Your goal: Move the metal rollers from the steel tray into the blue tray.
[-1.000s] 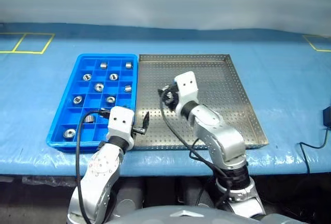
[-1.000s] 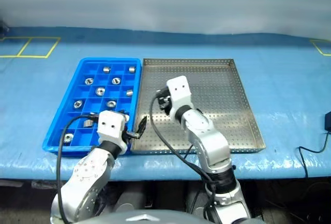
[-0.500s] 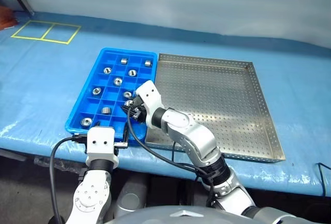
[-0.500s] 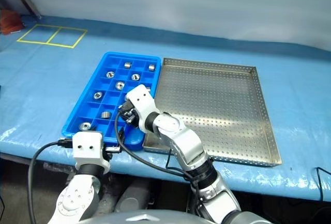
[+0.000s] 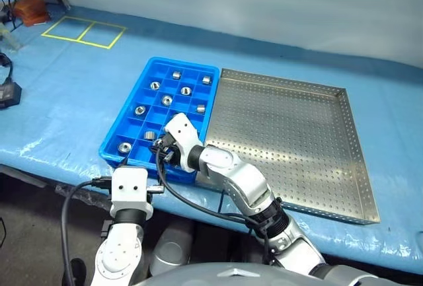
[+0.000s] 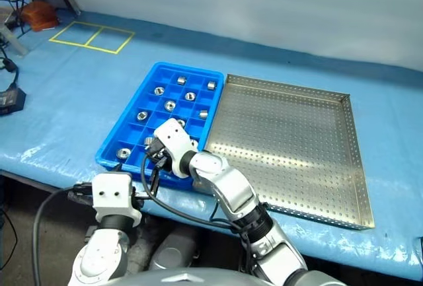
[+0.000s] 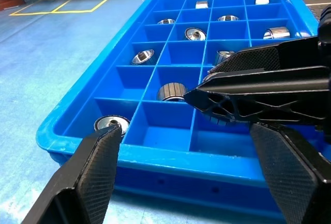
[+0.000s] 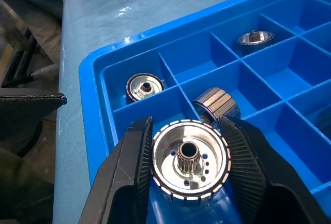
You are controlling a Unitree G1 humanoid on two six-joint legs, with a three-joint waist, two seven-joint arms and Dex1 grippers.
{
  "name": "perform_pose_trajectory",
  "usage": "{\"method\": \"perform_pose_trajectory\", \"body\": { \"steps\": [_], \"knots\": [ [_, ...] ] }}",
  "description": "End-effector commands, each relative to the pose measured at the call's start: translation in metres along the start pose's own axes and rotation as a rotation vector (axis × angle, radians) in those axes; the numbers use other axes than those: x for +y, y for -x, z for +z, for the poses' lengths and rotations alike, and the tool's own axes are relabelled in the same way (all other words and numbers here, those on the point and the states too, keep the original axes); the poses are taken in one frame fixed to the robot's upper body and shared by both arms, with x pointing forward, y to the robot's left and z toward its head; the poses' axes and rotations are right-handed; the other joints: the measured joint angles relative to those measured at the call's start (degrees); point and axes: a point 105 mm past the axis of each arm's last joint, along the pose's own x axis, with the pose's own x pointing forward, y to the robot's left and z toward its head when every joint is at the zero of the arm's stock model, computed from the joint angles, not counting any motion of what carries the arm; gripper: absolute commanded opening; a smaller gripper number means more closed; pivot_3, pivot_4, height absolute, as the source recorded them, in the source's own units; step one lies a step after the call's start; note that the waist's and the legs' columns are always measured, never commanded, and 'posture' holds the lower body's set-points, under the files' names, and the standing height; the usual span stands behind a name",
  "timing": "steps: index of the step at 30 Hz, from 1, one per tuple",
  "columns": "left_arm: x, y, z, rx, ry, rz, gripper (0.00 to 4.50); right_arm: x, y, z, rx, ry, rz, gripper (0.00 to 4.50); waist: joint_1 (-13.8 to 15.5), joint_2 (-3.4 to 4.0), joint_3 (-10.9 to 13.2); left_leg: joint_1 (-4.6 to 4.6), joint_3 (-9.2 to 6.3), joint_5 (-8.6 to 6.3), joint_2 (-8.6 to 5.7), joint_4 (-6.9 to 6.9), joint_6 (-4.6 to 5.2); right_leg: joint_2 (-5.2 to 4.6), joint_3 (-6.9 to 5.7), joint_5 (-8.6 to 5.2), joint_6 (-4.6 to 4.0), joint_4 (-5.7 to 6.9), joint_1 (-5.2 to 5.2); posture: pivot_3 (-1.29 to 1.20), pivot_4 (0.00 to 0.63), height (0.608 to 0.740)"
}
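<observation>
Held roller: a shiny silver metal roller with a ribbed rim and a toothed central hole [image 8: 189, 167] sits clamped between the two black fingers of the right gripper [image 8: 189, 180], just above a near-corner compartment of the bright blue gridded plastic tray [image 5: 109, 148].
Right gripper: narrow, closed on that roller, hanging over the tray's near row, not yet let go.
Rollers already placed: about nine alike lie in separate compartments ahead of the gripper; the nearest, one on its side [image 8: 217, 101] and one end-up [image 8: 144, 86], sit just beyond its fingertips.
Steel tray: the large perforated silver-grey metal tray [image 5: 291, 141] lies beside the blue one, to the gripper's right, and its bottom looks bare.
Progress: by my reading this is the last roller; only its release remains.
Left gripper: the left gripper [image 7: 196, 157] stands wide and holds nothing, just outside the blue tray's near rim, close under the right one.
Surroundings: the blue cloth-covered table [image 5: 79, 94] carries yellow tape squares [image 5: 82, 32], well beyond the trays.
In the way: the compartment walls close around the roller; the left gripper nearby crowds the withdrawal path.
</observation>
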Motion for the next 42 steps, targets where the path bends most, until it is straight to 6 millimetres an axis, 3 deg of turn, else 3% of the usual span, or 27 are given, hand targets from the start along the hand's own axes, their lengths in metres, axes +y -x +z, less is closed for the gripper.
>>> {"method": "perform_pose_trajectory", "body": {
  "steps": [1,5,14,20,26,32,37,42],
  "knots": [
    [-0.005,0.001,0.017,-0.070,0.012,-0.031,4.28,0.003,0.002,-0.002,-0.004,-0.010,0.018,2.99,0.39,0.00,0.00,0.00,0.00,0.00,0.00,0.00,0.00,0.00,-0.02,0.00,0.00,0.00,0.00,0.46,0.150,0.740],
    [-0.009,-0.001,0.017,-0.074,0.011,-0.073,4.28,-0.001,0.008,0.006,-0.032,-0.016,0.000,4.26,0.55,0.00,0.00,-0.02,-0.01,0.00,0.02,0.00,-0.01,0.00,-0.07,-0.01,-0.01,0.00,0.00,0.43,0.150,0.740],
    [-0.019,-0.020,0.031,-0.146,-0.027,-0.193,4.28,-0.028,0.040,0.038,-0.162,-0.007,-0.121,4.26,-1.26,0.08,-0.05,-0.41,-0.18,0.01,0.03,0.21,-0.03,0.05,-0.25,0.01,-0.01,0.06,0.01,0.26,0.150,0.740],
    [-0.013,-0.053,0.061,-0.272,-0.093,-0.239,4.28,-0.070,0.079,0.041,-0.186,0.005,-0.336,4.26,-6.01,0.21,-0.04,-0.43,-0.46,0.03,-0.04,0.51,-0.05,0.06,-0.42,0.03,0.00,0.10,0.23,0.14,0.150,0.740],
    [-0.015,-0.082,0.075,-0.308,-0.119,-0.333,4.28,-0.096,0.113,0.031,-0.166,0.011,-0.495,4.26,-12.40,0.21,-0.04,-0.38,-0.53,0.11,-0.37,0.54,-0.07,0.05,-0.31,0.42,0.04,0.15,0.36,0.06,0.150,0.740],
    [-0.019,-0.097,0.059,-0.193,-0.134,-0.434,4.28,-0.097,0.140,0.014,-0.117,0.032,-0.550,4.26,-16.37,0.23,-0.05,-0.25,-0.49,0.14,-0.34,0.44,-0.12,0.08,-0.23,0.40,-0.01,0.23,0.35,0.02,0.150,0.740],
    [-0.013,-0.102,0.044,-0.109,-0.189,-0.465,4.28,-0.093,0.149,-0.002,-0.057,0.046,-0.556,4.26,-16.96,0.22,-0.04,-0.22,-0.48,0.14,-0.12,0.45,-0.11,0.10,-0.11,0.41,0.02,0.27,0.35,0.01,0.150,0.740],
    [-0.001,-0.108,0.052,-0.120,-0.161,-0.421,4.28,-0.092,0.150,-0.005,-0.044,0.051,-0.550,4.26,-17.04,0.19,-0.03,-0.11,-0.31,0.25,-0.14,0.52,0.03,0.09,0.17,0.32,0.18,0.25,0.42,0.03,0.150,0.740]
  ]
}}
